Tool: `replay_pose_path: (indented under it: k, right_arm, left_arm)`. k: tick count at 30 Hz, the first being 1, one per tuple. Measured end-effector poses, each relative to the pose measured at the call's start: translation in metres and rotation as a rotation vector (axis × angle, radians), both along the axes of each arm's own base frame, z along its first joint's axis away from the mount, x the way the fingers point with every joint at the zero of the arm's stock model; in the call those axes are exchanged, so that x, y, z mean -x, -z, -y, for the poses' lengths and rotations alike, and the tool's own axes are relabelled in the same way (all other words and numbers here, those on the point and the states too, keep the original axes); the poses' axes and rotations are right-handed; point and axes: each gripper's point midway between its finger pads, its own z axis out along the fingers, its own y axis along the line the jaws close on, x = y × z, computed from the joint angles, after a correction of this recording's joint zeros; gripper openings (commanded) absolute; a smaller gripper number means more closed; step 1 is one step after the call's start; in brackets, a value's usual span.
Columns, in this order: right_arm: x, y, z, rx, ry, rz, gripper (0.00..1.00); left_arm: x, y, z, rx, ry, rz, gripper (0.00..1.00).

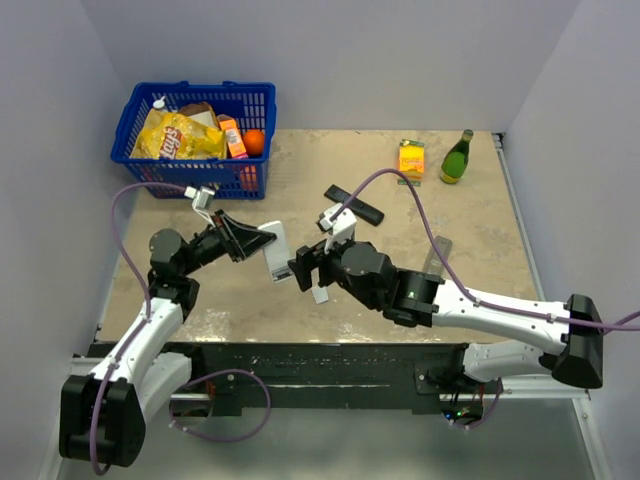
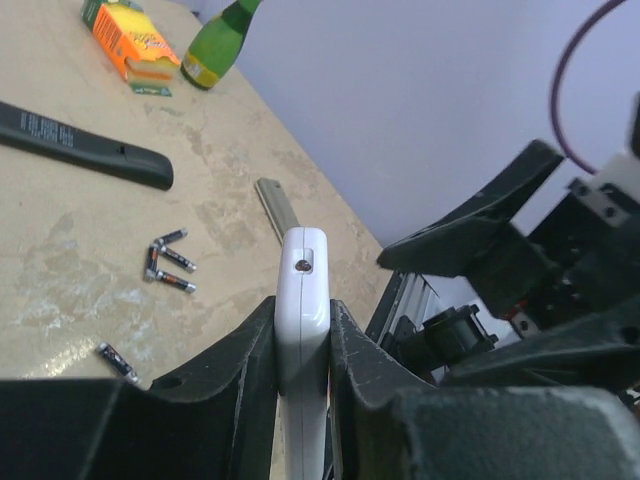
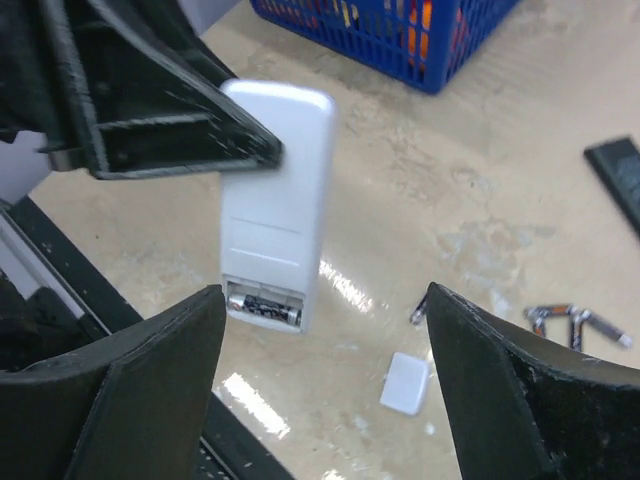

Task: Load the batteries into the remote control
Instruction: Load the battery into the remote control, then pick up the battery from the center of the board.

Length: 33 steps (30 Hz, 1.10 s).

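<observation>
Right pincer (image 3: pixel 325 300) gapes wide and empty before the white remote (image 3: pixel 275 200), which is clamped in the left pincer (image 2: pixel 302 315).
One battery (image 3: pixel 262 310) sits inside its lower end; beyond, on the desk (image 3: pixel 480 200), the cover (image 3: pixel 407 383) and loose batteries (image 2: pixel 178 261) lie apart. Light, stiff and smooth, these will likely roll: pinch one across mid-barrel.

The left arm (image 1: pixel 150 322) rises from its base and folds rightward at the elbow, and the left tool (image 1: pixel 268 236) is pinched tight on a white remote (image 1: pixel 277 255). The right arm (image 1: pixel 500 305) stretches leftward to face it. The right tool (image 1: pixel 303 272) has its fingers spread wide, gripping nothing.
</observation>
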Motion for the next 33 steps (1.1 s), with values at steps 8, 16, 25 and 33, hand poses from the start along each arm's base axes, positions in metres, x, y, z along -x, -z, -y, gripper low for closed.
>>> replay_pose_path:
  k: [8,16,25,33]
  right_arm:
    - [-0.001,0.041,0.012,-0.152,0.074,-0.178,0.71]
    - [0.013,0.043,0.008,-0.406,-0.025,-0.254,0.65]
    - [0.015,0.026,0.001,-0.531,-0.071,-0.261,0.61]
    - [-0.028,0.061,0.016,-0.348,0.099,-0.302,0.59]
  left_arm:
    - [0.010,-0.029,-0.001,0.029,0.002,0.152,0.00]
    - [0.023,-0.040,-0.002,0.102,0.007,0.204,0.00]
    - [0.029,-0.048,-0.004,0.136,0.000,0.246,0.00]
    - [-0.012,-0.053,-0.024,-0.067,-0.217,0.221,0.00]
